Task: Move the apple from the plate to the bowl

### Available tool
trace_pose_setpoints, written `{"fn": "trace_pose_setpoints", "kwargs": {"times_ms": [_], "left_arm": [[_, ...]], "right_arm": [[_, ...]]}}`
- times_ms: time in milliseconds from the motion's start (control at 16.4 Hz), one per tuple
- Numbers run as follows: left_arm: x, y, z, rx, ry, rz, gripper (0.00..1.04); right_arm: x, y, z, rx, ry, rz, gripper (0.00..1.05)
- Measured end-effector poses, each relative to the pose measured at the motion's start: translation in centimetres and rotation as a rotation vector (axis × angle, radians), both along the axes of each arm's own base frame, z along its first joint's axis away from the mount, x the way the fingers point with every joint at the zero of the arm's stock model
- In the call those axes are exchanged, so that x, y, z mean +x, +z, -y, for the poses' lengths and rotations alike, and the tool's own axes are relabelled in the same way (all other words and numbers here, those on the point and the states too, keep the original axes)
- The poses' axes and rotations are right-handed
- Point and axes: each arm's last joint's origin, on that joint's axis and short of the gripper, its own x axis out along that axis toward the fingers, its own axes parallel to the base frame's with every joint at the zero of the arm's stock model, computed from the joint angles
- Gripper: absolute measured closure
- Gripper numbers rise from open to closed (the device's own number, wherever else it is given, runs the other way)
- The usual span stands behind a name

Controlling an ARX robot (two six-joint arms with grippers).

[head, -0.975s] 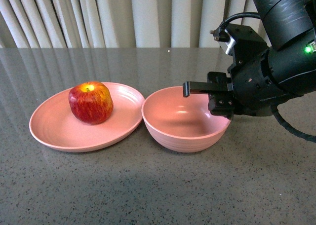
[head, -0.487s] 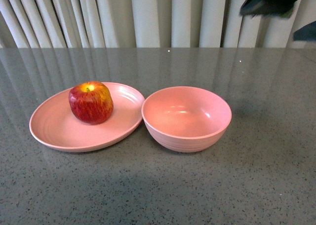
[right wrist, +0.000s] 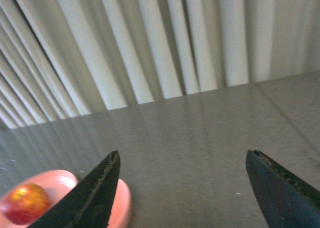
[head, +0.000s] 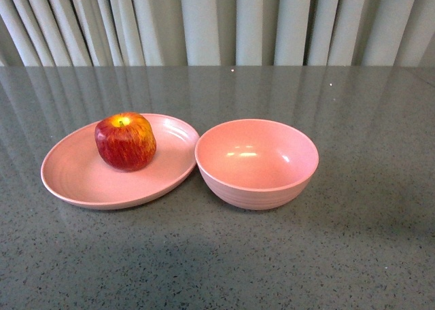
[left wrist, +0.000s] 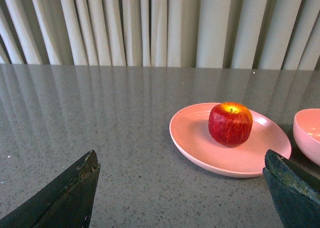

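Note:
The red apple point(head: 125, 141) with its yellow stem hollow sits upright on the pale pink plate point(head: 78, 179) at the left. The deeper pink bowl point(head: 257, 187) stands empty just right of the plate, rims almost touching. Neither gripper shows in the front view. In the left wrist view my left gripper point(left wrist: 181, 155) is open and empty, low over the table short of the plate point(left wrist: 195, 138), with the apple point(left wrist: 230, 124) beyond it and the bowl's edge point(left wrist: 307, 133) at the side. My right gripper point(right wrist: 184, 153) is open and empty, high above the table; the apple point(right wrist: 22, 203) shows blurred past one finger.
The table point(head: 353, 255) is dark grey speckled stone. Pale pleated curtains point(head: 224, 24) hang behind its far edge. In the right wrist view a blurred pink rim point(right wrist: 124, 203) lies by the apple; I cannot tell whether it is the bowl or the plate.
My right arm hung at the bowl's right rim a second ago; it has risen up and right, out of the front view. Apple, plate and bowl have not moved.

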Motion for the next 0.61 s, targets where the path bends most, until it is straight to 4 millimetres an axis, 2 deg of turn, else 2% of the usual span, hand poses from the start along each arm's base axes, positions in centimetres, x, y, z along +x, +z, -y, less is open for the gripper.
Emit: {"fn": "trace_pose_setpoints", "kwargs": {"times_ms": [183,244,305,427,487,609], "left_arm": [[0.0,0.0,0.0,0.0,0.0,0.0,0.07],[0.0,0.0,0.0,0.0,0.0,0.0,0.07],[0.0,0.0,0.0,0.0,0.0,0.0,0.07],[0.0,0.0,0.0,0.0,0.0,0.0,0.07],[0.0,0.0,0.0,0.0,0.0,0.0,0.07],[0.0,0.0,0.0,0.0,0.0,0.0,0.07]], "right_arm": [[-1.5,-4.0,1.2,-0.171,-0.05,-0.029,0.53],[-1.9,-5.0,1.5,-0.2,-0.034,-0.037,0.66],[-2.0,-5.3,1.6,-0.21,-0.032,-0.036,0.71],[-2.5,-5.8,2.3,-0.214,-0.044,-0.01,0.95],[-2.6,-6.2,2.6,-0.222,-0.046,-0.014,1.03],[-2.9,-7.2,3.0,-0.227,-0.038,-0.029,1.03]]}}
